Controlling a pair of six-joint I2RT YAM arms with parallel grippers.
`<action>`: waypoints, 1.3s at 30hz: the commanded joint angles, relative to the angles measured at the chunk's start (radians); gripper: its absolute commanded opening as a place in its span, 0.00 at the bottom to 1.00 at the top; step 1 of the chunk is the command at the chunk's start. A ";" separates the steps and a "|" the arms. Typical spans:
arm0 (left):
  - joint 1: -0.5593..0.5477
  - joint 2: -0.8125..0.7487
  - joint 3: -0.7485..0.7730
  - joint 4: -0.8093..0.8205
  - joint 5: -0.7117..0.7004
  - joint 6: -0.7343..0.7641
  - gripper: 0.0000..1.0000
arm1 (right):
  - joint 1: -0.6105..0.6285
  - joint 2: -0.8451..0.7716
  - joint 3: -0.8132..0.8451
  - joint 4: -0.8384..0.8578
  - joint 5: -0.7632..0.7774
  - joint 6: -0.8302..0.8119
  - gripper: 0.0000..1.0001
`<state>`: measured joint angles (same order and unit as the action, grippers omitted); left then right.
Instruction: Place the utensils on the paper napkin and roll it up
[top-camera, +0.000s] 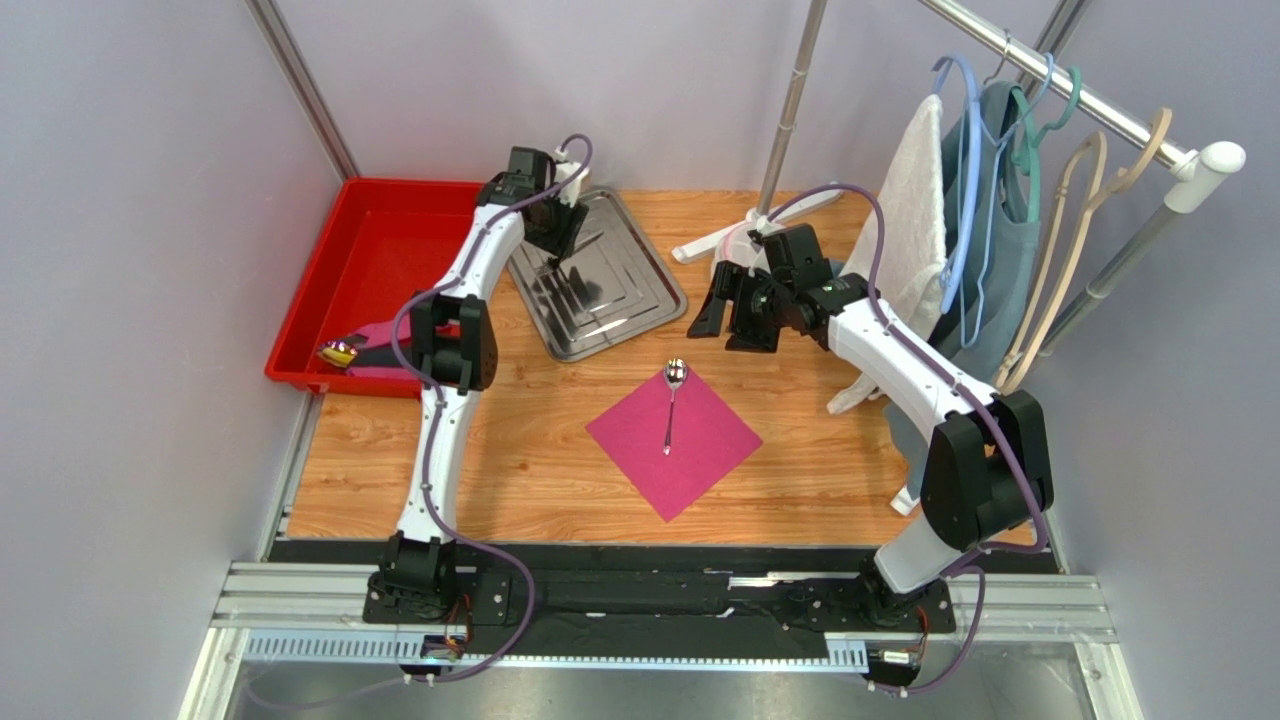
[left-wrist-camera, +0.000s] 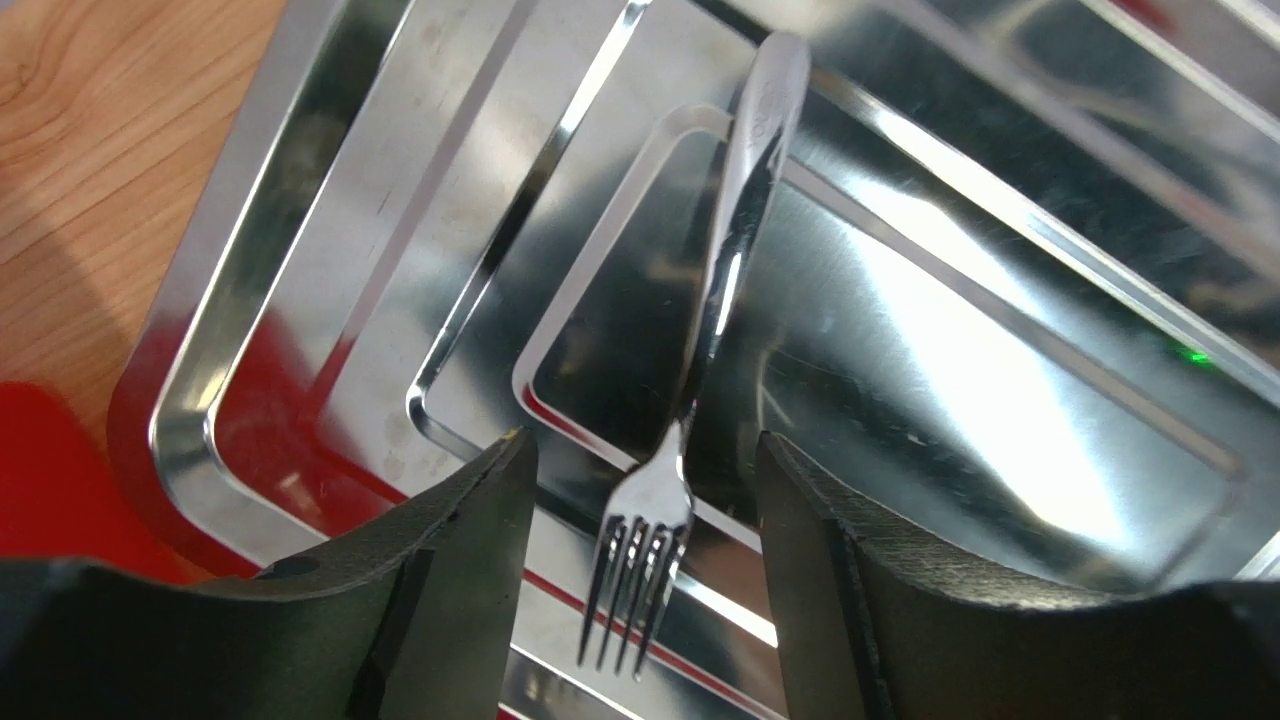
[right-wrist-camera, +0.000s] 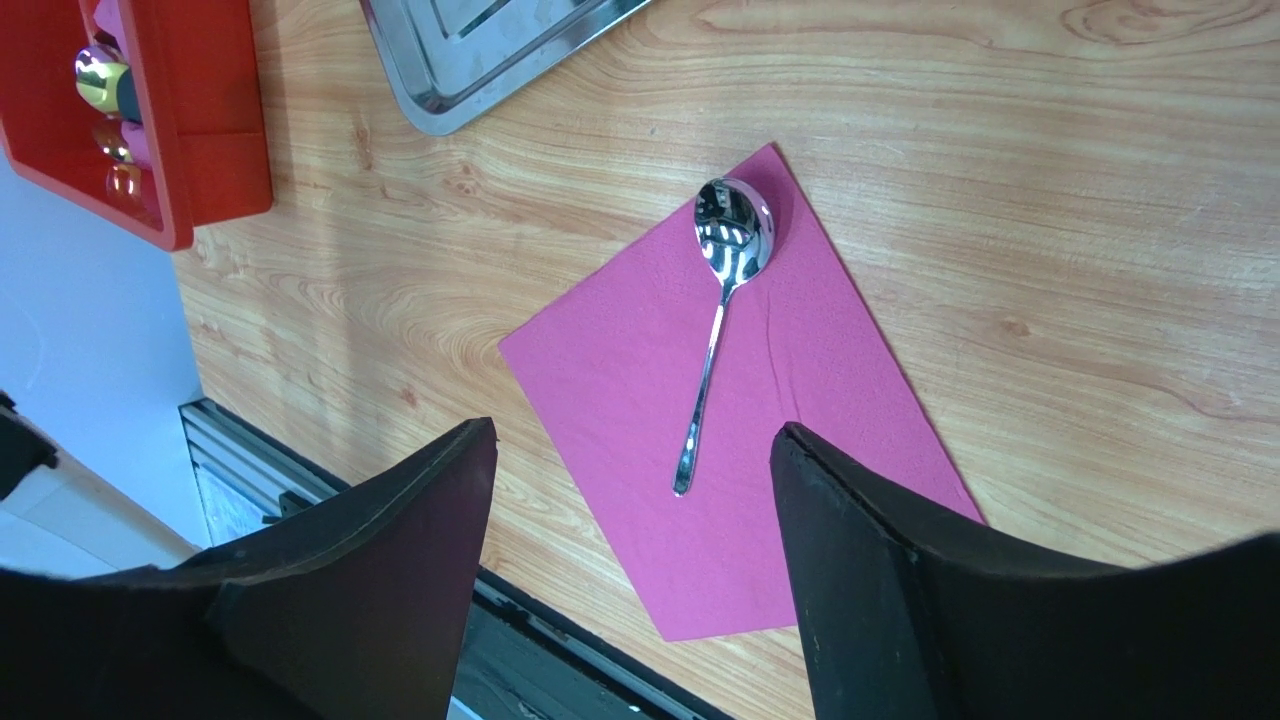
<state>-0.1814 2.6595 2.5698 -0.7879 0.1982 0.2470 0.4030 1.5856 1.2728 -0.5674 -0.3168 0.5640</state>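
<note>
Utensils: a slim shiny metal spoon is laid flat on the thin magenta paper napkin, with its bowl at the far corner and its handle run along the diagonal toward the near corner. The napkin is set as a diamond mid-table on the woodgrain table. A second shiny utensil, the fork, is laid in the ribbed rectangular steel tray at the far left, tines toward the wrist camera and handle away. The left arm is reached over the tray and angled down. The left jaws are parted on either side of the fork's neck; gaps are seen and nothing is gripped. The right arm is held raised at the far right, the right jaws spread wide and empty. A red plastic bin is seen left of the tray.
</note>
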 joint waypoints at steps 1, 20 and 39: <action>-0.016 0.046 0.061 -0.053 -0.060 0.162 0.61 | -0.018 -0.039 -0.004 0.038 -0.011 0.017 0.71; -0.101 0.039 -0.032 -0.024 -0.138 0.436 0.00 | -0.075 -0.029 -0.010 0.049 -0.065 0.037 0.65; -0.139 -0.726 -0.842 0.186 0.090 0.714 0.00 | -0.099 -0.009 0.114 0.026 -0.349 -0.191 0.73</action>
<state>-0.3210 2.1063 1.8889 -0.6701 0.1745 0.7952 0.3241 1.5860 1.2919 -0.5247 -0.5701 0.4797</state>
